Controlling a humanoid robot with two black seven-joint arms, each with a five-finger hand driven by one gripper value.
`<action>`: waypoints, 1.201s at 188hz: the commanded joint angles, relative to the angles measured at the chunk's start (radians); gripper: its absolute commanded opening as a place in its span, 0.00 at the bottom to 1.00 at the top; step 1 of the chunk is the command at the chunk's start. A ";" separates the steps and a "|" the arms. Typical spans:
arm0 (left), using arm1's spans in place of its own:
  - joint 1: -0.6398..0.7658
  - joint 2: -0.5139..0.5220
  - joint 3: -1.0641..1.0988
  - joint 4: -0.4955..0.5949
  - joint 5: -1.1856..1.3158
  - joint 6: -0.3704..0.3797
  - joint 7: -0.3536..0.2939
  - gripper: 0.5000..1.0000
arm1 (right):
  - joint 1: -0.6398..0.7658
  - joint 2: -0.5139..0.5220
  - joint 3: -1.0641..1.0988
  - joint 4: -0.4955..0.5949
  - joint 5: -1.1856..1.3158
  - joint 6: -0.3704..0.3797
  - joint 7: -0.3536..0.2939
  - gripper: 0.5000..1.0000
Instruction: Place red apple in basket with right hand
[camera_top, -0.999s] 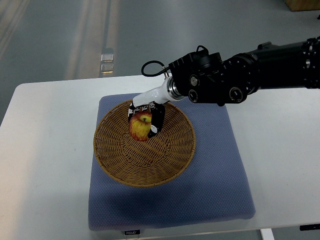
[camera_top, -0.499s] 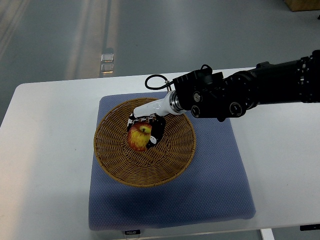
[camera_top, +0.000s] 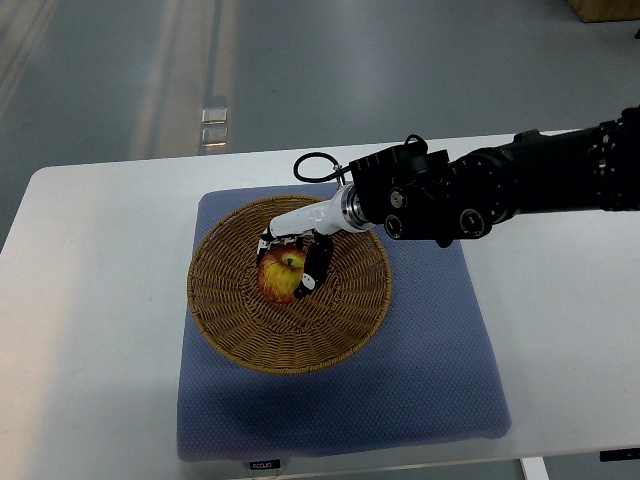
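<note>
The right hand (camera_top: 297, 252), reaching from the frame's right edge, clasps a round red-and-yellow apple (camera_top: 281, 276), stem end up, at the centre of the round woven wicker basket (camera_top: 230, 300) on a blue-grey square cushion (camera_top: 430, 370). Since half a second ago, the fingers have loosened slightly.

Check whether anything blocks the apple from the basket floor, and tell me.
Nothing visible does. The red apple is already inside the wicker basket, low over its middle, with the right hand closed around it. The basket holds nothing else. Whether the apple already touches the weave cannot be told.
</note>
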 joint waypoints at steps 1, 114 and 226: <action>0.000 0.000 0.000 0.002 0.000 0.000 0.000 1.00 | -0.001 0.000 0.000 -0.003 0.000 0.001 0.000 0.56; 0.000 0.000 -0.002 0.008 0.000 0.000 0.000 1.00 | 0.009 0.000 0.002 -0.007 0.009 0.018 0.001 0.80; 0.000 0.000 0.000 0.005 0.002 0.000 0.000 1.00 | 0.045 -0.307 0.459 -0.131 0.458 0.179 -0.005 0.80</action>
